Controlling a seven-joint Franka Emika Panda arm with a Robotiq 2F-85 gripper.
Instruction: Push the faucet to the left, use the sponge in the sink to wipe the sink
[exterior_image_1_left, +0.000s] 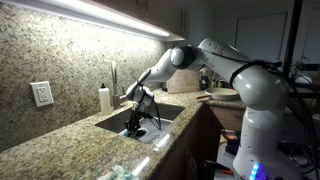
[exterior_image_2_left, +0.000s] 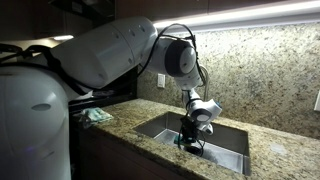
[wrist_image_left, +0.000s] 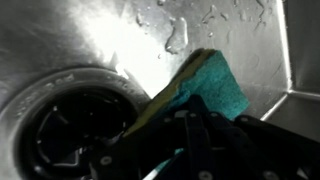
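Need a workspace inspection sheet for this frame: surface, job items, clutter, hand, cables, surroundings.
Surface: speckled granite countertop around a steel sink; water drops on the basin floor near the drain.
Job's things: sponge, teal, down in the sink beside the drain; faucet upright behind the basin, spout direction unclear.
Clutter: white soap dispenser beside the faucet; greenish item on the countertop, too blurred to name.
Grippers: hand shut on the sponge, low in the basin.
Cables: black cable looped at the wrist, above the sink.
Surroundings: wall outlet; light strip under the cabinet.
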